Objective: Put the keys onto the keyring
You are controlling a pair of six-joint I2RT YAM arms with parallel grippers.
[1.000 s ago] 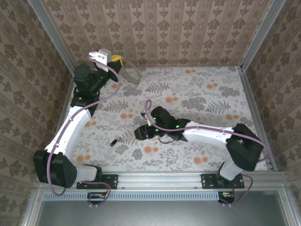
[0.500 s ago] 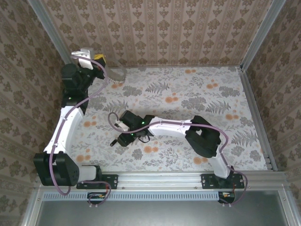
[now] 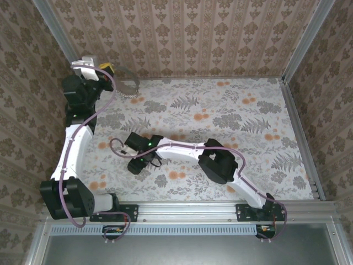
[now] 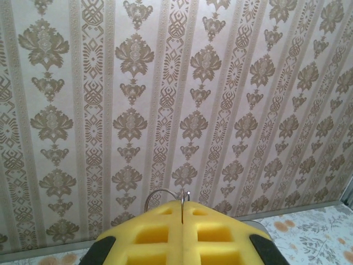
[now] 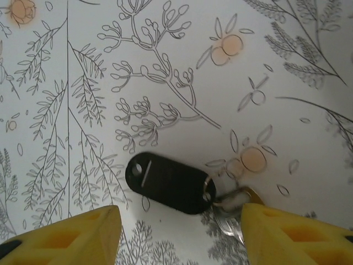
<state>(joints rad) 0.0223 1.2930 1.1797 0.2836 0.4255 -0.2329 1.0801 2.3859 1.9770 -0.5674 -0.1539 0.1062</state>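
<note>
- The key (image 5: 227, 216) lies flat on the floral table (image 5: 165, 66), left of centre and towards the front. The right wrist view gives its black oval tag (image 5: 170, 182) joined to a silvery blade. From overhead it is lost under the right gripper (image 3: 138, 164).
- The keyring (image 3: 128, 84) hangs off the table, up by the far left corner. Overhead it reads as a whole hoop. The left wrist view catches a thin arc of it against the wallpaper (image 4: 248, 83).
- The right gripper's yellow pads (image 5: 60, 237) are spread wide and straddle the tag without holding it. One pad overlaps the blade's end, and whether they touch is unclear.
- The left gripper (image 4: 182, 221) is pressed together, pinching the hoop's wire.
- A second ago the right gripper sat nearer mid-table and the key lay alone. The arm has since stretched left over it. The left arm has swung the hoop further into the corner.
</note>
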